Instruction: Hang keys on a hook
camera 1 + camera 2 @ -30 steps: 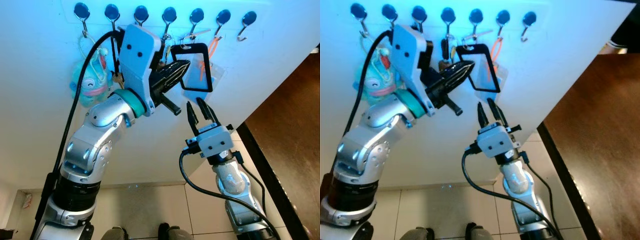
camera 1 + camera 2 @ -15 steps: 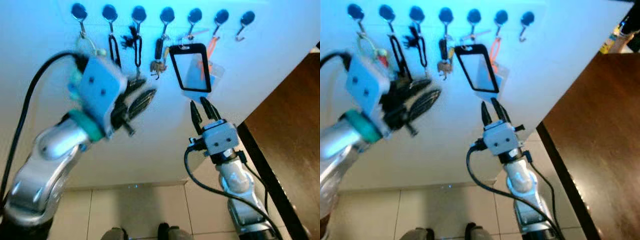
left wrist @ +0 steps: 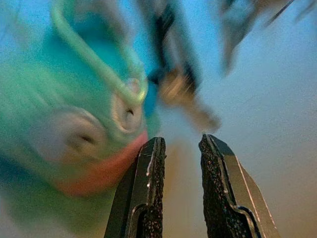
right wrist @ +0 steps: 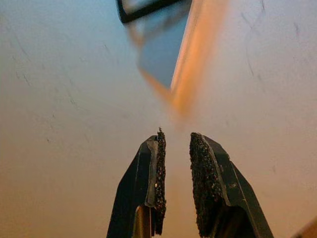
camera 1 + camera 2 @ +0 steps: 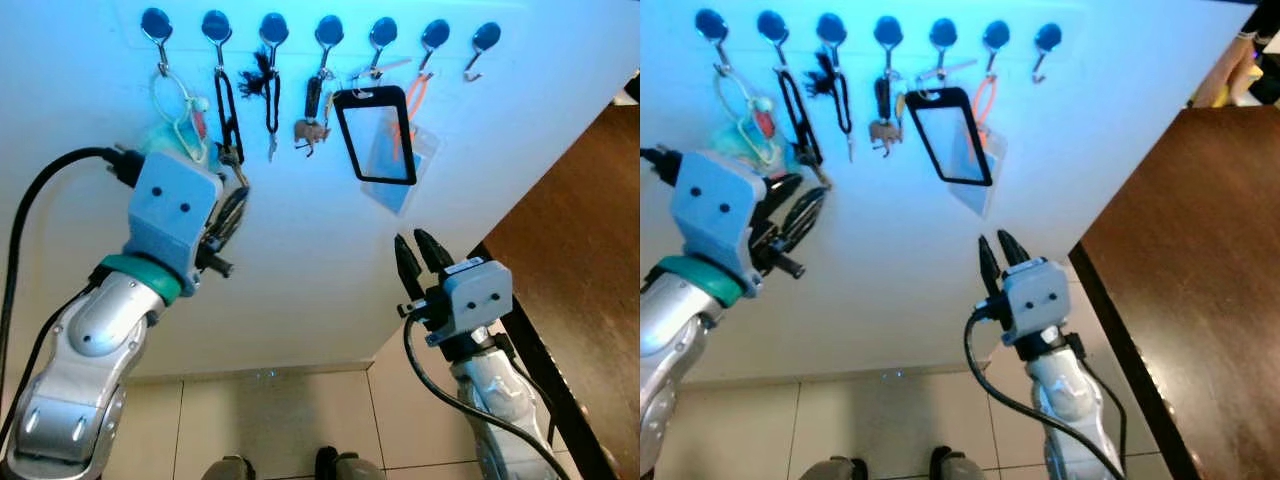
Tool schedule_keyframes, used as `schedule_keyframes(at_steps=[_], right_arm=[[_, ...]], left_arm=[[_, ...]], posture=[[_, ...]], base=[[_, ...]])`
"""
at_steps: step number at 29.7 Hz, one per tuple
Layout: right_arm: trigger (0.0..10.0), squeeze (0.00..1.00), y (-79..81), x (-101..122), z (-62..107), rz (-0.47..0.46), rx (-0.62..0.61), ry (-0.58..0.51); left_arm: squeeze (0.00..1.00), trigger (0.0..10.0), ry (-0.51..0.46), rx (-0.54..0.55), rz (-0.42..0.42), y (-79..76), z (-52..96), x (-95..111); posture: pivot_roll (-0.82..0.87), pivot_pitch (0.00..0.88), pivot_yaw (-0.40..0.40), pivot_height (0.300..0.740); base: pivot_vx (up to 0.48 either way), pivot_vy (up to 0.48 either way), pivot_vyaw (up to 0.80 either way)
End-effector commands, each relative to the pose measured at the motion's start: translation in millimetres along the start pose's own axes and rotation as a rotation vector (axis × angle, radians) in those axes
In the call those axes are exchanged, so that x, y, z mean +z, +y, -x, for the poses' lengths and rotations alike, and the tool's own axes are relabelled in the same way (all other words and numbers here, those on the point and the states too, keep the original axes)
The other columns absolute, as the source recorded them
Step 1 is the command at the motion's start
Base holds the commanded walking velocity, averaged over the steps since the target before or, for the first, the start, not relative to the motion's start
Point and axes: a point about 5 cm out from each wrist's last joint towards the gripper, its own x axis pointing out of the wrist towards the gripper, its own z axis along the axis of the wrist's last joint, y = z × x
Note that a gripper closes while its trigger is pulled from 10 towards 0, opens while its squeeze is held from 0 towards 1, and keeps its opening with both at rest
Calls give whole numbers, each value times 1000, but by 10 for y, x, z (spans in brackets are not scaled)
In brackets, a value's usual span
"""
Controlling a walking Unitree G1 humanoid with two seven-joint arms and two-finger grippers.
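A row of dark round hooks runs along the top of the white wall. A black tassel keyring with a key hangs on the third hook. Keys with a small animal charm hang on the fourth. My left gripper is open and empty, below the black strap on the second hook. It sits in front of a teal plush toy. My right gripper points up, open and empty, well below the black-framed badge holder.
An orange lanyard with a clear card hangs on the sixth hook. The last hook on the right is bare. A dark brown wooden surface flanks the wall on the right. Tiled floor lies below.
My left gripper has pulled away from the third and fourth hooks, down and to the left, leaving the keys hanging there. My right gripper has dropped lower.
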Motion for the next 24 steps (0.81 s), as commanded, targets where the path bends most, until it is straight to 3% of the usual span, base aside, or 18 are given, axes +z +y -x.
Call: schedule_keyframes(at_steps=[1,3,9,10,11,12,14,16,19,24], right_arm=[[10000,0,-167,-42,32,14,-67,38],[10000,0,-275,-54,64,30,-108,65],[10000,0,-335,-146,210,15,-124,148],[10000,0,-350,-180,262,22,-127,172],[10000,0,-350,-180,262,22,-127,172],[10000,0,-356,-198,303,21,-132,187],[10000,0,-303,-215,325,16,-122,195],[10000,0,-268,-224,318,9,-117,196],[10000,0,-199,-233,305,-3,-89,194],[10000,0,-164,-206,326,-5,-62,190]], left_arm=[[0,10000,104,116,-20,82,77,-213],[0,10000,186,212,-28,152,198,-388],[0,10000,302,247,39,134,391,-606],[0,10000,351,258,103,102,456,-684],[0,10000,351,258,103,102,456,-684],[0,10000,396,274,189,65,514,-756],[0,10000,398,313,229,41,550,-807],[0,10000,378,345,201,62,539,-800],[0,10000,310,395,78,105,538,-726],[0,10000,286,425,70,120,590,-694]], posture=[[58,88,5,740],[47,90,-1,740],[40,109,-3,740],[40,120,3,740],[40,120,3,740],[33,130,5,740],[31,137,1,740],[32,135,-2,740],[39,137,-8,740],[26,138,-4,740]], base=[[0,0,0],[0,0,0],[0,0,0],[0,0,0],[0,0,0],[0,0,0],[0,0,0],[0,0,0],[0,0,0],[0,0,0]])
